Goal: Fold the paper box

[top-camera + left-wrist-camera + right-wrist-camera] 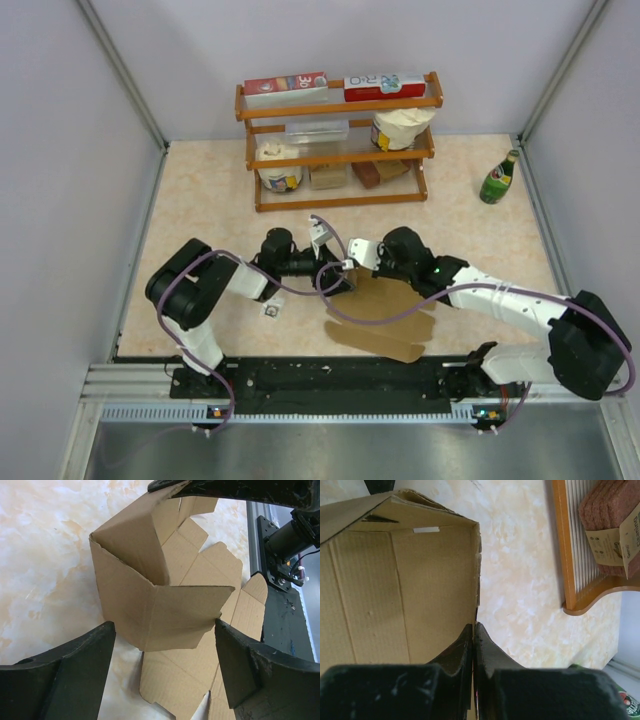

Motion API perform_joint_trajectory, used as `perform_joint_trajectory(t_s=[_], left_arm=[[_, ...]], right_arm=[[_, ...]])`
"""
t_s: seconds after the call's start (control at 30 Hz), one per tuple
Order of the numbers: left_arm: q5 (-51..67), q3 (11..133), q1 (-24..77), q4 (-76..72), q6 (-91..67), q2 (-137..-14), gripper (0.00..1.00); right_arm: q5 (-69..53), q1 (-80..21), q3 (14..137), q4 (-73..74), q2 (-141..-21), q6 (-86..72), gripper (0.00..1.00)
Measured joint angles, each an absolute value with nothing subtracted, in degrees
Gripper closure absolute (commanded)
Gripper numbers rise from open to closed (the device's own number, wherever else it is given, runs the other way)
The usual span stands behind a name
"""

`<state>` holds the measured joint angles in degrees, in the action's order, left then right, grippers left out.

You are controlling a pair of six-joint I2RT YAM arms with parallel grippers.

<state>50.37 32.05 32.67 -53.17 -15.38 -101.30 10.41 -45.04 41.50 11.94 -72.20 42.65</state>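
Note:
The paper box (385,315) is a plain brown die-cut sheet, partly folded, lying on the table in front of both arms. In the left wrist view its raised wall and corner (165,605) stand between my open left gripper (165,645), whose fingers (75,665) flank the wall without clamping it. My left gripper (335,275) sits at the box's left end. My right gripper (474,630) is shut on the upright edge of a box wall (405,590). In the top view it (368,262) is at the box's far edge.
A wooden shelf (340,140) with red-and-white cartons, tubs and brown blocks stands at the back. Its corner shows in the right wrist view (580,570). A green bottle (498,178) stands at the far right. White walls enclose the table.

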Motion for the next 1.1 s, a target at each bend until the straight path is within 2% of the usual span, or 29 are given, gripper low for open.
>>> perform_joint_trajectory(t_s=[0.33, 0.57, 0.7, 1.1], left_arm=[[52.34, 32.25, 32.32, -57.17, -18.33, -101.91, 0.19], [53.28, 32.25, 31.48, -60.62, -20.64, -103.11, 0.34], [53.58, 32.25, 31.48, -61.71, -21.39, -104.22, 0.37], [49.3, 30.85, 31.48, -59.72, -17.93, -103.46, 0.25]], right_arm=[[10.81, -45.67, 39.72, 9.26, -68.05, 45.43, 1.0], [11.03, -46.78, 38.37, 7.05, -67.0, 47.44, 1.0], [11.77, -48.23, 37.82, 6.26, -67.02, 48.07, 1.0], [15.62, -52.25, 35.31, 1.58, -67.35, 48.73, 1.0]])
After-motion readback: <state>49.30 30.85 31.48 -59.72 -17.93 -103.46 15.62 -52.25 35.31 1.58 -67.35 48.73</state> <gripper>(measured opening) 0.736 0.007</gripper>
